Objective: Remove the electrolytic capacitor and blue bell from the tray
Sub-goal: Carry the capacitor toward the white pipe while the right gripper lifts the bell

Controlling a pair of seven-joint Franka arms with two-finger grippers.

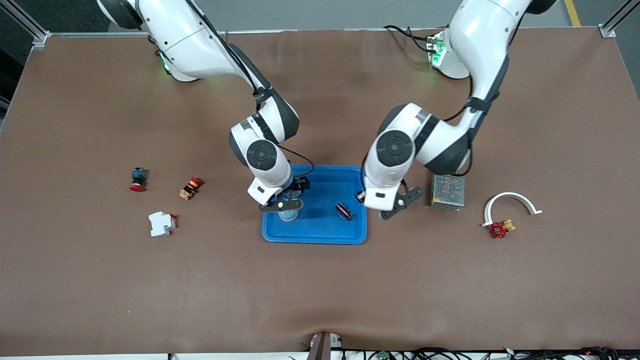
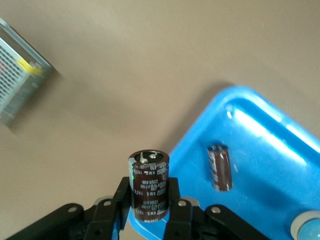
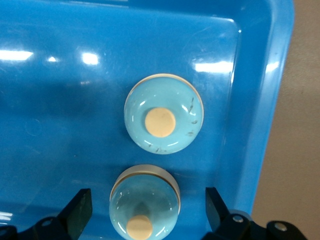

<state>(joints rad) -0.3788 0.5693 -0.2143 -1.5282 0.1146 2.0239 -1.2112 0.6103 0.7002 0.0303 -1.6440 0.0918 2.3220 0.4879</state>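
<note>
**Capacitor held at the tray edge, two bells under the spread fingers**

While a dark brown capacitor (image 2: 149, 186) is clamped upright between the fingers of the left end effector (image 2: 148, 210), its dark end with two metal terminals is turned toward the wrist camera and its long axis runs along the fingers. It is carried over the rim of the blue tray (image 1: 320, 232) at the tray's edge toward the left arm's end of the desk (image 1: 320, 290).

A second capacitor (image 1: 344, 211) is seen lying on its side on the tray floor, close to that same edge, its long axis slanted across the tray.

The right end effector (image 3: 144, 212) is held over the tray's end toward the right arm, with its fingers spread wide and nothing gripped. Between those fingers a pale blue bell (image 3: 145, 202) with a cream button on top is seen on the tray floor, dome upward. A second bell (image 3: 163, 113) of the same kind rests just beside it, also dome up; the two are close but a narrow strip of tray shows between them.

Outside the tray, a perforated metal box (image 1: 448, 191) sits on the desk near the left arm, with a white curved piece (image 1: 510, 201) and a small red part (image 1: 498, 229) toward that end. Toward the right arm's end lie a red-capped button (image 1: 138, 179), an orange and red switch (image 1: 190, 187) and a white breaker (image 1: 162, 223).
</note>
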